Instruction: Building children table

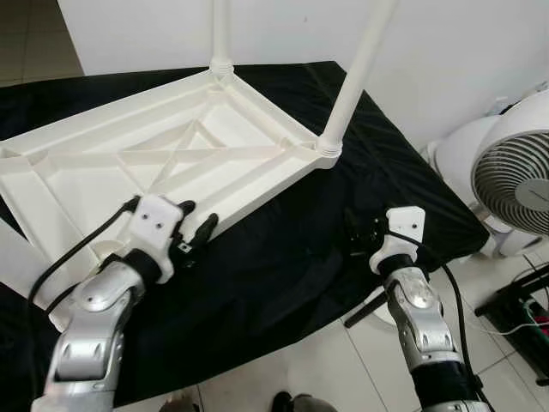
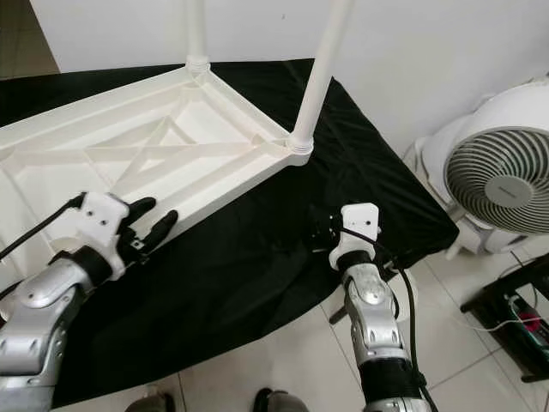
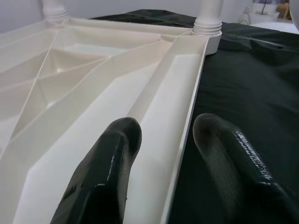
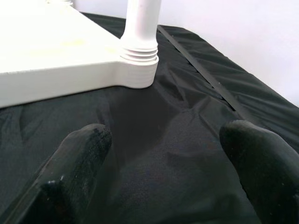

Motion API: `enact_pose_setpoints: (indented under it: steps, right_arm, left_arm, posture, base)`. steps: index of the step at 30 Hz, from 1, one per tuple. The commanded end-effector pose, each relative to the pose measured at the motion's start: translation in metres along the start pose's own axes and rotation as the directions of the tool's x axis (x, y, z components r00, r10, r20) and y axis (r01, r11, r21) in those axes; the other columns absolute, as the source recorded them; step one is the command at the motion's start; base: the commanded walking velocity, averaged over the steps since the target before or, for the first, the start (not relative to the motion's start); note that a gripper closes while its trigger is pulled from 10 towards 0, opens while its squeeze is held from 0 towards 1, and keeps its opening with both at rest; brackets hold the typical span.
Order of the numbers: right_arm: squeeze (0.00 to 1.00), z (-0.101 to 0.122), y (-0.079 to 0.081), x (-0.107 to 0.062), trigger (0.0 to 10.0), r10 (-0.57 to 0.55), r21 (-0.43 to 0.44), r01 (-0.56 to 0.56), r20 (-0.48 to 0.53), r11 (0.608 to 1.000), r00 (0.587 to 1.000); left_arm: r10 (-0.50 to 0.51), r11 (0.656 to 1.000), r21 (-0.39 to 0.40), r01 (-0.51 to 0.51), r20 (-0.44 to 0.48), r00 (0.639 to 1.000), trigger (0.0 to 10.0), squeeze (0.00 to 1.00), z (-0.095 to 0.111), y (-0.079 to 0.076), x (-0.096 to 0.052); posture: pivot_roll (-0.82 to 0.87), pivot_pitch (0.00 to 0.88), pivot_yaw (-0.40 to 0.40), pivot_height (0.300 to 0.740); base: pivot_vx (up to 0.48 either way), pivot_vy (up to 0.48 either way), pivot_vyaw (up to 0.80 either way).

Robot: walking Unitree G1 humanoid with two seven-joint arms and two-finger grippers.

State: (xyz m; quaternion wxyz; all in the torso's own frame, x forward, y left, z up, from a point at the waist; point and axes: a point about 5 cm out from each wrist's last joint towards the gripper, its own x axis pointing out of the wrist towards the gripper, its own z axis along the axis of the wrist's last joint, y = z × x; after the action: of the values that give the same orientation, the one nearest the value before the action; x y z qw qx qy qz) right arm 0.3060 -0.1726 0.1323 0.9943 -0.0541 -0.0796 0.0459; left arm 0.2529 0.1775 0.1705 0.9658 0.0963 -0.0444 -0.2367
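Note:
A white plastic tabletop (image 1: 129, 163) lies upside down on a black cloth (image 1: 283, 257), ribs facing up. Two white legs stand screwed into its corners, one at the far corner (image 1: 221, 30) and one at the right corner (image 1: 356, 73). My left gripper (image 1: 197, 219) is open at the tabletop's near rim (image 3: 187, 116). One finger (image 3: 117, 140) is over the inside and the other (image 3: 219, 140) is outside above the cloth. My right gripper (image 1: 362, 233) hovers open over bare cloth, a short way in front of the right corner socket (image 4: 138, 70), holding nothing.
A white fan (image 1: 515, 172) stands on the tiled floor to the right, with cables and a dark rack (image 1: 523, 309) beside it. The cloth's front edge drops to the floor just before my arms. A white wall (image 1: 446, 51) closes off the back.

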Motion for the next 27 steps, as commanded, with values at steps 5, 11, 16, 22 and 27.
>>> enact_pose_setpoints:
  steps: [5,11,16,22,27]
  right_arm:
    - [0.0,-0.005,-0.005,0.004,10.0,0.002,-0.03,-0.003,-0.017,1.0,1.0]
    - [0.0,-0.006,-0.003,0.011,10.0,0.025,-0.03,-0.025,-0.011,0.999,1.0]
    - [0.0,-0.006,0.01,0.019,10.0,0.076,-0.014,-0.077,-0.013,0.997,0.997]
    - [0.0,-0.006,0.019,0.025,10.0,0.12,-0.011,-0.12,-0.007,0.993,0.993]
    - [0.0,-0.006,0.021,0.031,10.0,0.133,-0.012,-0.133,-0.007,0.991,0.991]
  left_arm:
    - [-0.086,0.994,-0.061,0.086,0.002,0.996,10.0,0.0,0.004,-0.013,-0.021]
    - [-0.153,0.981,-0.131,0.145,-0.053,0.987,10.0,0.0,0.004,-0.023,-0.047]
    - [-0.057,0.992,-0.116,0.046,-0.092,0.994,10.0,0.0,0.014,-0.004,-0.078]
    - [0.003,0.995,-0.099,-0.02,-0.169,0.986,10.0,0.0,0.01,0.004,-0.101]
    - [0.057,0.994,-0.073,-0.077,-0.244,0.968,10.0,0.0,0.007,0.01,-0.123]
  posture:
    - [0.16,0.115,-0.131,0.74]
    - [0.2,0.113,-0.144,0.74]
    - [0.24,0.109,-0.167,0.74]
    - [0.27,0.107,-0.188,0.74]
    - [0.31,0.12,-0.205,0.74]
  base:
    - [0.0,0.0,0.0]
    - [0.0,0.0,0.0]
    - [0.0,0.0,0.0]
    - [0.0,0.0,0.0]
    - [0.0,0.0,0.0]
